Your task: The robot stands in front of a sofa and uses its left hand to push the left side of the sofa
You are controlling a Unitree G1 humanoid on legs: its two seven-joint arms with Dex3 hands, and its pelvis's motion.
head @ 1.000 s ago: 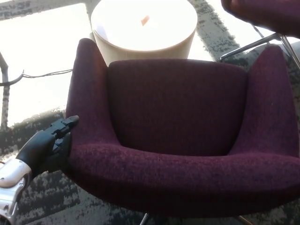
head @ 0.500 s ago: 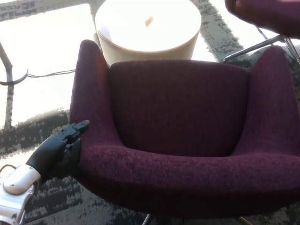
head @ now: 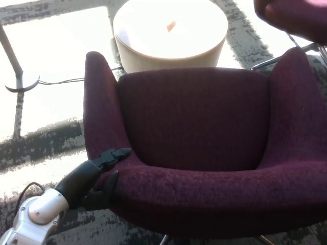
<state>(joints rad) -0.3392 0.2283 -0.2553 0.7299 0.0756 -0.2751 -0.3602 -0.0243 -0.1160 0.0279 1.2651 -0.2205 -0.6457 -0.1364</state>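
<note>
Maroon fabric sofa [head: 199, 138] fills centre frame, round cream table [head: 170, 35] just behind it. Left hand [head: 99, 176] pressed against sofa's left front corner, 1 finger laid along the armrest base, thumb below, gripping nothing; flat contact suits pushing sideways. Right hand unseen.

a dark maroon sofa [head: 204, 148] with a curved back and raised arms fills most of the head view, standing on a grey patterned floor [head: 46, 140] with bright patches of light. the left hand [head: 99, 176] comes in from the lower left on a white and black forearm and rests against the sofa's left front corner, fingers [head: 115, 154] laid over the top edge and thumb below against the side. behind the sofa stands a round cream table [head: 171, 33] with a small orange thing [head: 171, 25] on top, and part of another maroon seat [head: 291, 15] on metal legs shows at the upper right.
</note>
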